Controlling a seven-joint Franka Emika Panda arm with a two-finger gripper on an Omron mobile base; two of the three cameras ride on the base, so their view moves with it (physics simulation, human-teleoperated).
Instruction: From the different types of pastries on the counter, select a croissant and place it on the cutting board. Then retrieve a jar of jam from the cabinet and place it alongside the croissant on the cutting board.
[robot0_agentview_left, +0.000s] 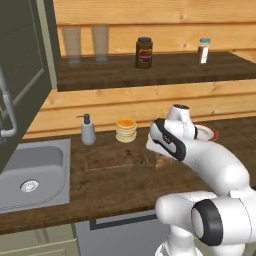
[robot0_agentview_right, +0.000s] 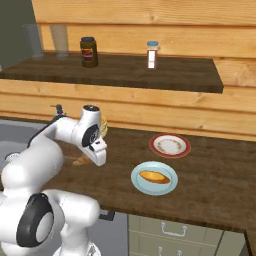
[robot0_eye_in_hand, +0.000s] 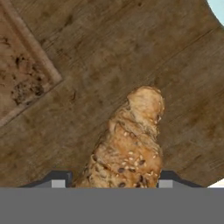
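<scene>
Closing on croissant (robot0_eye_in_hand: 129, 144), jaws narrow, one fingertip each side of it; whether gripped firmly, cannot tell. Croissant lies on tabletop (robot0_agentview_left: 115, 187) just right of cutting board (robot0_agentview_left: 116, 157), not yet on board. Farther back, dark jar (robot0_agentview_left: 144, 52) on shelf. Jam retrieval not begun.

no readable text, jar and shaker labels too blurred
</scene>
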